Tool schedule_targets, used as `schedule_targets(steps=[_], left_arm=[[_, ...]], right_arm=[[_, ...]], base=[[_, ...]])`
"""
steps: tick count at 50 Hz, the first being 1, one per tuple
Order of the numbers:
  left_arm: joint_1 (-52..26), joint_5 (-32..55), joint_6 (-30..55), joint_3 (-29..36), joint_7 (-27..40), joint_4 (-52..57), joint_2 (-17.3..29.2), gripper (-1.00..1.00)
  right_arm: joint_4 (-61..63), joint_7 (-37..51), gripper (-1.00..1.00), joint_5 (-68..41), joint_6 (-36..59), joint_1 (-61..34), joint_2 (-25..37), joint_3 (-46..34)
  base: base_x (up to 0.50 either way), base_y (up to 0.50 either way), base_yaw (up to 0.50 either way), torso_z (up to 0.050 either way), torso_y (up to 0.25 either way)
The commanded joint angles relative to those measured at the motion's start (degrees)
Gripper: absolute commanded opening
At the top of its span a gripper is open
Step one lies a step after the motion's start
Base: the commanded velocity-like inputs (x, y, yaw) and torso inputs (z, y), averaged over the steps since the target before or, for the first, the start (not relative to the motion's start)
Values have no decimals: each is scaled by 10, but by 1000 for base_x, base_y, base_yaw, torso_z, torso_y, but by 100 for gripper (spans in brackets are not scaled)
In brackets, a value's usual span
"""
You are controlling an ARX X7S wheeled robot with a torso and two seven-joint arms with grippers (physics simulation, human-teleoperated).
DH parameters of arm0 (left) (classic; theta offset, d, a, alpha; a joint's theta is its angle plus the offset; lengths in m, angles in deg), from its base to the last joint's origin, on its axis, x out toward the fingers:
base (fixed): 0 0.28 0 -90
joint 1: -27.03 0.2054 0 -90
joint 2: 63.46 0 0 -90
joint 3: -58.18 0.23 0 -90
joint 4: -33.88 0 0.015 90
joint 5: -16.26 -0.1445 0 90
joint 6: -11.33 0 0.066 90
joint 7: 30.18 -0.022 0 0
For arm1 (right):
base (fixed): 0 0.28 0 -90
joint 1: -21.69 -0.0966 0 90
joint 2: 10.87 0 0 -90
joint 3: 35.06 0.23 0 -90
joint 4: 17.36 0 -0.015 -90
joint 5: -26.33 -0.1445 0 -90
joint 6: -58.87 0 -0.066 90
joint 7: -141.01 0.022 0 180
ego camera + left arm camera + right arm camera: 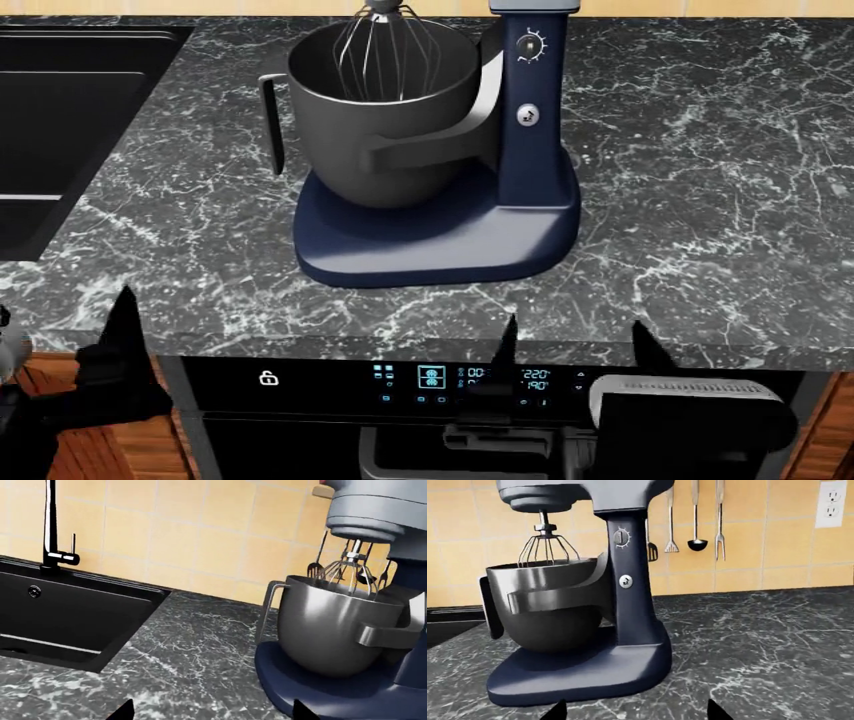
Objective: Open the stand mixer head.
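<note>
Item: stand mixer head (580, 492), rounded grey housing, seated down over the bowl (540, 610) with its wire whisk (547, 547) hanging inside; not yet raised. In the head view only the whisk and the top of the column show, the housing itself being cut off at the upper edge

Carried on: navy column (630, 580) with dial (620, 537), on a navy base (427, 240), standing on the dark marble worktop (707, 170), sink (67, 610) well apart to one side

Left gripper (210, 711): tips just visible, jaws standing apart, holding nothing, low before the base and bowl

Right gripper (635, 711): jaws likewise apart and empty, short of the base front

Step in hand, by judgement: approach; neither arm touches the mixer

Next move calls for: lifting an arm well above the bowl rim, getting under the housing's front end by the whisk mount, then pushing up and back about the hinge at the column top
</note>
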Motion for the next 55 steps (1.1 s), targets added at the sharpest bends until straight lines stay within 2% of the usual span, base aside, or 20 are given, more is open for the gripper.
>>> schedule_targets(steps=[1, 9, 18, 33, 34, 36, 37, 38, 55], left_arm=[[-191, 206, 301, -129, 121, 223, 17, 100], [-191, 222, 303, -140, 125, 225, 19, 100], [-148, 203, 260, -133, 99, 208, 17, 100], [-149, 189, 241, -115, 96, 192, 21, 100], [-149, 190, 238, -116, 95, 190, 19, 100], [-148, 191, 237, -116, 95, 189, 20, 100], [-147, 187, 235, -113, 95, 188, 22, 100], [-147, 191, 237, -116, 96, 188, 21, 100], [-138, 200, 234, -115, 102, 195, 28, 100]], right_arm=[[219, 41, 100, -94, 220, -154, 16, 38], [214, 41, 100, -96, 212, -153, 19, 41], [195, 34, 100, -112, 200, -138, 11, 48], [174, 28, 100, -104, 172, -139, 15, 37], [174, 19, 100, -86, 159, -137, 27, 15], [184, 18, 100, -81, 150, -125, 28, 5], [181, 42, 100, -75, 174, -128, 24, 9], [182, 22, 100, -84, 152, -122, 25, 10], [163, 27, 100, -92, 152, -114, 26, 11]], base=[[0, 0, 0, 0, 0], [0, 0, 0, 0, 0], [0, 0, 0, 0, 0], [500, 0, 0, 0, 0], [383, 0, 0, 0, 0], [0, 0, 0, 0, 0], [0, 0, 0, 0, 0], [0, 0, 0, 0, 0], [0, 0, 0, 0, 0]])
